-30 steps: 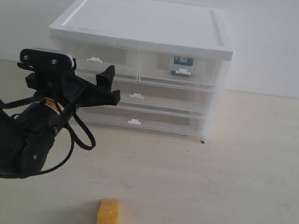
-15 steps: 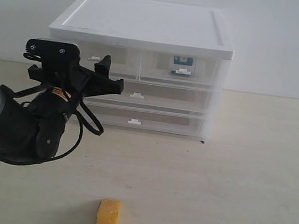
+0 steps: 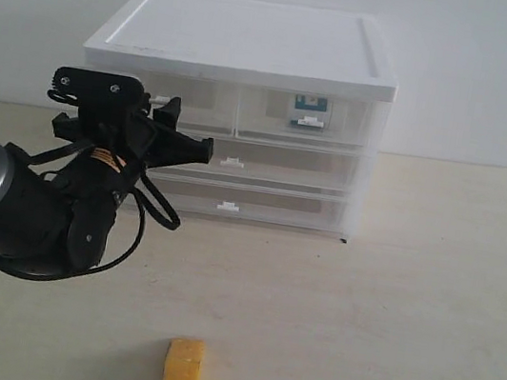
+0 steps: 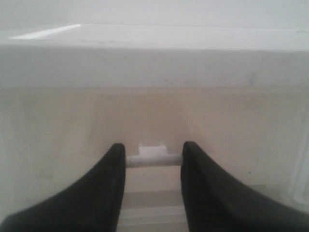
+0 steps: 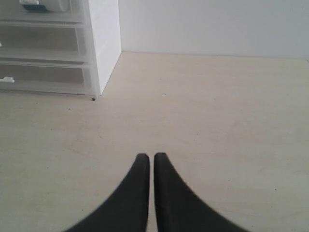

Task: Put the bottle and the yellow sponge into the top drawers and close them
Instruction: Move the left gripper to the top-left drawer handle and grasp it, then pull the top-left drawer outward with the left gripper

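Note:
My left gripper (image 3: 191, 127) is closed on the handle at the front of the top left drawer (image 3: 201, 97). In the left wrist view its fingertips (image 4: 153, 150) flank that drawer's small white tab handle (image 4: 153, 160); the handle spans the gap between them. Both top drawers look closed. The bottle (image 3: 309, 110) with its teal label stands inside the top right drawer (image 3: 346, 123) and shows at the edge of the right wrist view (image 5: 43, 5). The yellow sponge (image 3: 183, 372) lies on the table at the front. My right gripper (image 5: 151, 157) is shut and empty above bare table; the exterior view does not show it.
The white drawer cabinet (image 3: 248, 40) stands against the back wall, with two full-width drawers (image 3: 267, 168) below the top pair. The left arm's dark body (image 3: 28, 212) hangs over the table's left side. Tabletop (image 3: 409, 302) stretches right of the sponge.
The left gripper has moved in slightly towards the cabinet, so its fingers now bracket the top left drawer's handle. Sponge, bottle and drawers have not moved.

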Available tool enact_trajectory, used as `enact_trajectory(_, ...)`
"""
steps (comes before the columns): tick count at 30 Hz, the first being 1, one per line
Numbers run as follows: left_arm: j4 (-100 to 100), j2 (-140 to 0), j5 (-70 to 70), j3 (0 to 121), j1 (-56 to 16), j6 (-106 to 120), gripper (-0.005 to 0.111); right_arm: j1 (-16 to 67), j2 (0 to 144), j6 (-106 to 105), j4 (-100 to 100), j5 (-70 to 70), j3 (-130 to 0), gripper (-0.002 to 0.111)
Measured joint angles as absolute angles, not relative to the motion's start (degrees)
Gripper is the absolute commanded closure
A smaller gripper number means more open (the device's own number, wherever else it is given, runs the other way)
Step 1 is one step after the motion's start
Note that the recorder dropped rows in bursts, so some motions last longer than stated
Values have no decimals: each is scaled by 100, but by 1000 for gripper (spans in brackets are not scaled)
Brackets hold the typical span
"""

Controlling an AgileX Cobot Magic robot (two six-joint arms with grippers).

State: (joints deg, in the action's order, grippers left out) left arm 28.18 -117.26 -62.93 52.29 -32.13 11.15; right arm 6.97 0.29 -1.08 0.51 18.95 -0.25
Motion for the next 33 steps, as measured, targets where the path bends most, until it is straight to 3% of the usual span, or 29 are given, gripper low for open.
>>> enact_trajectory(22, 3797, -10524, -6492, 3548, -4273, 1268, 103, 697, 29, -108, 51, 1895, -25, 107)
enact_trajectory(33, 3839, -10429, -6558, 3167, -4339, 1093, 98, 697, 29, -108, 51, 1895, -25, 107)
